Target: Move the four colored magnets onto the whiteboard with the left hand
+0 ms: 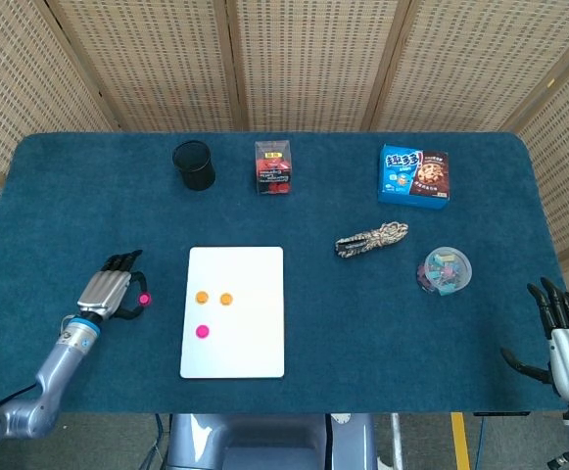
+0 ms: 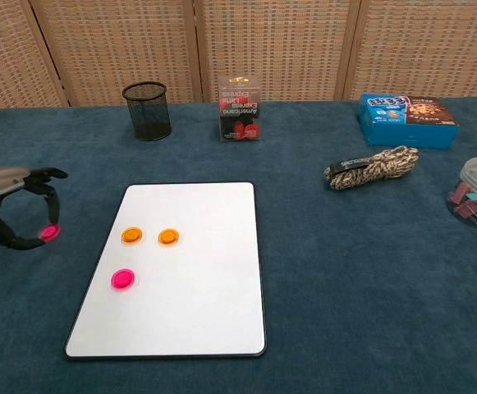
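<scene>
The whiteboard [image 1: 235, 338] [image 2: 197, 312] lies flat in the middle of the blue table. On it sit two orange magnets [image 1: 203, 297] [image 1: 226, 299] [image 2: 131, 235] [image 2: 168, 236] and one pink magnet [image 1: 202, 331] [image 2: 122, 279]. My left hand [image 1: 111, 291] [image 2: 12, 209] hovers just left of the board and pinches a second pink magnet [image 1: 144, 299] [image 2: 50, 232] between thumb and a finger, lifted off the cloth. My right hand [image 1: 561, 323] hovers at the table's right front edge, fingers spread, holding nothing.
Along the back stand a black mesh cup [image 1: 194, 164] [image 2: 147, 110], a clear box of red coffee capsules and a blue cookie box [image 1: 414, 174] [image 2: 407, 120]. A coiled rope [image 1: 370, 239] [image 2: 371, 167] and a tub of clips [image 1: 447, 269] [image 2: 476, 192] lie right of the board.
</scene>
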Tool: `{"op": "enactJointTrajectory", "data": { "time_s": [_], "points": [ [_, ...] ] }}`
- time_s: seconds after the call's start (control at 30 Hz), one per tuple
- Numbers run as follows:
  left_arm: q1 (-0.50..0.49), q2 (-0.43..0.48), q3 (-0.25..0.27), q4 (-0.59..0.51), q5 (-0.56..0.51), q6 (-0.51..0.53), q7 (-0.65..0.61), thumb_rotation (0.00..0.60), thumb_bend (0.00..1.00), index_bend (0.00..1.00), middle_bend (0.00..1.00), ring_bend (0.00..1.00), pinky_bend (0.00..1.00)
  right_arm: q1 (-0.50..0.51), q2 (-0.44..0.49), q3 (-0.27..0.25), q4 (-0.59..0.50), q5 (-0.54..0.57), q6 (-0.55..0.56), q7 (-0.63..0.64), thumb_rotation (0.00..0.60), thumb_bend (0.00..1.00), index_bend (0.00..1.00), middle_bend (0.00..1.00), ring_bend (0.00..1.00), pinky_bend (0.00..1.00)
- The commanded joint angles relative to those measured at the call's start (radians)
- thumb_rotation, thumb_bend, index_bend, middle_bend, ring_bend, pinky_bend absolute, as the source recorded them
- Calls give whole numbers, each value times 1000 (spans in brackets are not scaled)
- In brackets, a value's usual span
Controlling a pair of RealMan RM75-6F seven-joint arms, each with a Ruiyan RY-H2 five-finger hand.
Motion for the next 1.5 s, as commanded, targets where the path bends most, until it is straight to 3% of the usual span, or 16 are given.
{"op": "enactJointTrajectory", "data": {
  "time_s": [0.03, 0.2, 0.5, 0.87, 1.5],
  "points": [
    [-28, 4, -11, -106, 51, 19, 28, 600, 360, 542, 0, 0, 0, 0, 0, 0, -1, 0, 0, -1, 600, 242, 0, 0, 0, 0],
    [-81, -56, -24, -188, -9, 9, 164, 600, 354, 541, 0, 0, 0, 0, 0, 1, -1, 3, -1, 1, 600, 244, 0, 0, 0, 0],
    [-150, -155, -29, -223, -182, 14, 330, 600, 344, 541, 0, 0, 0, 2, 7, 0, -3, 11, -15, 10, 600, 242, 0, 0, 0, 0],
    [-182, -194, -7, -226, -248, 48, 391, 600, 337, 541, 0, 0, 0, 2, 10, 0, -6, 12, -17, 14, 600, 239, 0, 0, 0, 0],
    [-193, -218, 28, -216, -264, 90, 429, 600, 324, 541, 0, 0, 0, 2, 13, -1, -6, 11, -19, 22, 600, 241, 0, 0, 0, 0]
  ]
}}
